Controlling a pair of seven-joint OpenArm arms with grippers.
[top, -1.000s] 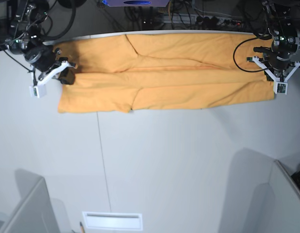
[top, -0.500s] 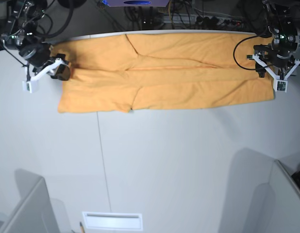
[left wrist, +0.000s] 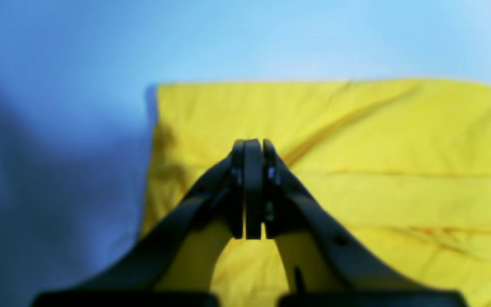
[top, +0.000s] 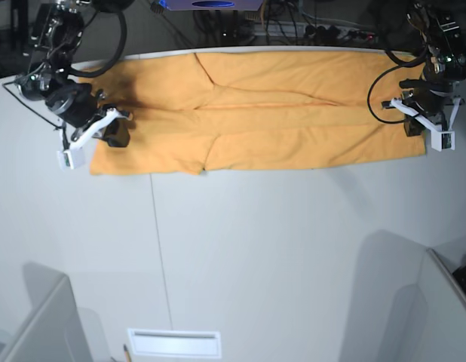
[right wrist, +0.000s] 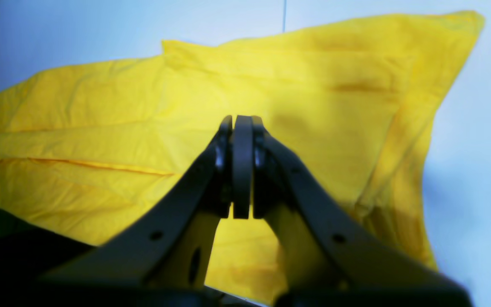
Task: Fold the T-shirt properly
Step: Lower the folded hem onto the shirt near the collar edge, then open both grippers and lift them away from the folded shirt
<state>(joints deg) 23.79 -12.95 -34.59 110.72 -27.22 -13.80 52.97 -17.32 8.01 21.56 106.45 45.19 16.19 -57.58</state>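
The T-shirt (top: 263, 113) lies folded into a long band along the far edge of the table (top: 255, 249). The left gripper (left wrist: 249, 147) and right gripper (right wrist: 242, 123) hover over opposite ends, jaws pressed together, holding nothing.

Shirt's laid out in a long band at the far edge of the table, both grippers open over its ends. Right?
Not quite: both grippers are shut. The left gripper and right gripper have their jaws pressed together with no cloth between, as each wrist view shows. The shirt does lie in a long band at the far edge of the table.
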